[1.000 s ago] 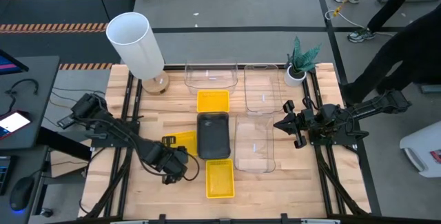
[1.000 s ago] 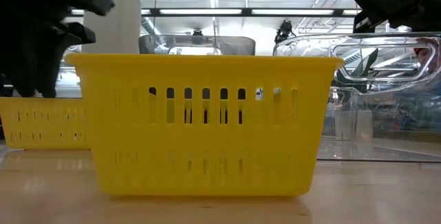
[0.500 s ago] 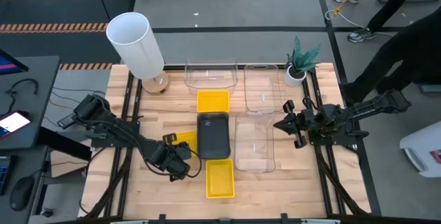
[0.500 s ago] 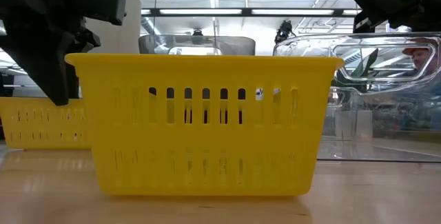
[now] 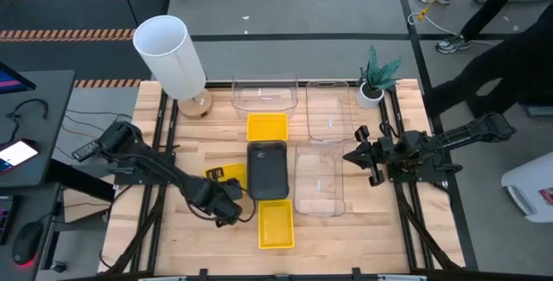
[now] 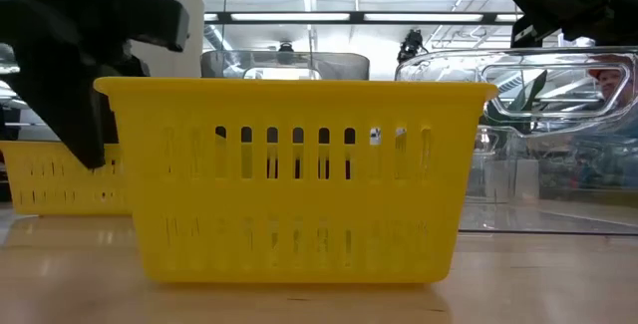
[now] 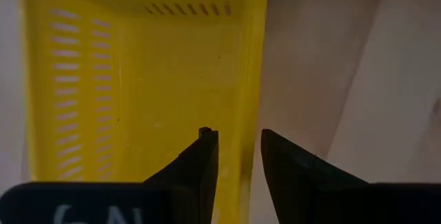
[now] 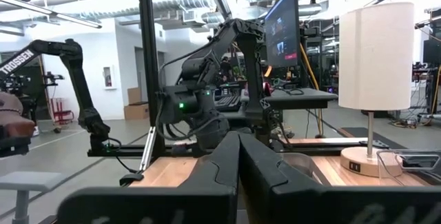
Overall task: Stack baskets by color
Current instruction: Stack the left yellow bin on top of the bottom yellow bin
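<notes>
Left pincer (image 7: 239,156) straddles the yellow basket's (image 7: 148,72) side wall, jaws narrowly apart, not clamped; that thin rim could slip free. Right pincer (image 5: 356,155) waits closed.

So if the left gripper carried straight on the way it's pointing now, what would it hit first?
Most likely the wall of the yellow basket: the left gripper points down with its open fingers astride that rim, so the wall slides between them, then the table.

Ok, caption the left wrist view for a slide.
Left claw straddling the side wall of a yellow basket on the wooden table, one finger inside, one outside.
</notes>
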You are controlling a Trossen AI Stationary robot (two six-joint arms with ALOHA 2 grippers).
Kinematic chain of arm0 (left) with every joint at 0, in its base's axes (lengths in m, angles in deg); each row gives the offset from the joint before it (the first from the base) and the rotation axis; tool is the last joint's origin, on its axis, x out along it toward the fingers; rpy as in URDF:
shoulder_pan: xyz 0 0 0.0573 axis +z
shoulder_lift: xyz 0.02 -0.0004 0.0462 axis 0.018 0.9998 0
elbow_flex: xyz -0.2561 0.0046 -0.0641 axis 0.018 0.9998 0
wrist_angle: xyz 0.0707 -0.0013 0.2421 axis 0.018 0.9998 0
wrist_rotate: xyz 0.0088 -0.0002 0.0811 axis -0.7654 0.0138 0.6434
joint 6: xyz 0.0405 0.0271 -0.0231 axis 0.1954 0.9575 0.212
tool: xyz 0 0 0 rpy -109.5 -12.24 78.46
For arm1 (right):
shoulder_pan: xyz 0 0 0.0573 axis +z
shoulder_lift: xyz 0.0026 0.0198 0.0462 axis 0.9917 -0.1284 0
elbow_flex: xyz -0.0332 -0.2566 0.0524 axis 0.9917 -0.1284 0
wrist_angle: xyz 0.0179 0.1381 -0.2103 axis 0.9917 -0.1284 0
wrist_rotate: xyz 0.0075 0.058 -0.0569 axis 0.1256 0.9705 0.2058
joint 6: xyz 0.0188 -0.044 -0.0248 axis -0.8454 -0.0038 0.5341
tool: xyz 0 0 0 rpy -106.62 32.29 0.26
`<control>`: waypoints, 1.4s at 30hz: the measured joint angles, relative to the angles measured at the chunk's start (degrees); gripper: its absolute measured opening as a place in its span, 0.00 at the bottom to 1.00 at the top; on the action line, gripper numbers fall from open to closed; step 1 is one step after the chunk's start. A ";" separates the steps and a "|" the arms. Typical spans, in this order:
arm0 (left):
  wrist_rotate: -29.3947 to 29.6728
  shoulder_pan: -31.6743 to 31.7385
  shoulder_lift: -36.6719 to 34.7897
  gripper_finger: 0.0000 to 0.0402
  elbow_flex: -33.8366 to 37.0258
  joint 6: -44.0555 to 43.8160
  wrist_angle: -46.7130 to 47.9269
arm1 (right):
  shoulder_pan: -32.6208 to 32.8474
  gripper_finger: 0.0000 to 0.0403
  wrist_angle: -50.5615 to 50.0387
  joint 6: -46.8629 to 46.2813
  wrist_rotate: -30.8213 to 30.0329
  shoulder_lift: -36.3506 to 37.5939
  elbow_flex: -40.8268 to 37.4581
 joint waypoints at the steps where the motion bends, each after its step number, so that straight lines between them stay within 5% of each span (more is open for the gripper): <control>1: 0.00 0.00 0.66 0.29 0.00 0.51 -0.04 | 0.00 0.04 0.00 0.01 0.00 0.01 -0.02; 13: -0.90 0.96 3.57 0.28 0.02 2.91 -1.18 | 0.00 0.04 -0.02 0.00 0.00 0.00 -0.01; 22: -3.43 0.94 3.54 0.03 0.02 3.96 -1.16 | 0.00 0.04 -0.04 0.01 0.00 -0.01 -0.02; 37: -3.14 -1.17 0.52 0.01 -1.22 0.72 9.33 | 0.00 0.04 -0.04 0.00 0.00 0.00 0.00; 42: -14.31 -3.35 -2.93 0.01 -3.55 5.36 10.77 | 0.00 0.04 -0.05 0.01 0.00 -0.01 0.00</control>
